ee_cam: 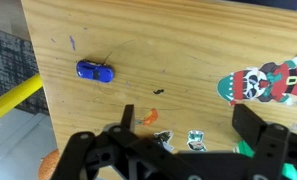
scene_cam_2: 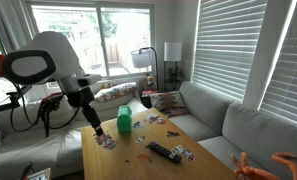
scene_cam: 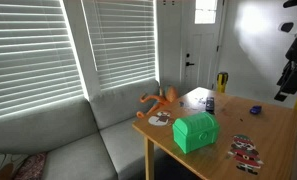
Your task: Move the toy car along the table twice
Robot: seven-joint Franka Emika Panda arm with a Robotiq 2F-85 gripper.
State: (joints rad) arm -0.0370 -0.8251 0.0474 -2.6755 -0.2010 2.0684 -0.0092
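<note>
The toy car (ee_cam: 94, 70), tiny and dark blue, lies on the light wooden table (ee_cam: 188, 40) in the wrist view, up and to the left of my gripper (ee_cam: 185, 115). The gripper hangs above the table with its two black fingers spread apart and nothing between them. In an exterior view the car (scene_cam: 254, 109) is a small dark speck near the table's far side, with my arm (scene_cam: 289, 68) above and to the right of it. In an exterior view my gripper (scene_cam_2: 91, 122) hovers over the table's left end; the car does not show there.
A green chest (scene_cam: 195, 131) stands near the table's front edge and shows in both exterior views (scene_cam_2: 124, 121). A red-and-white patterned toy (ee_cam: 263, 82), small stickers (ee_cam: 148, 117), an orange toy (scene_cam: 160, 98) and a remote (scene_cam_2: 166, 152) also lie on the table. A yellow bar (ee_cam: 13, 100) runs beside the table edge.
</note>
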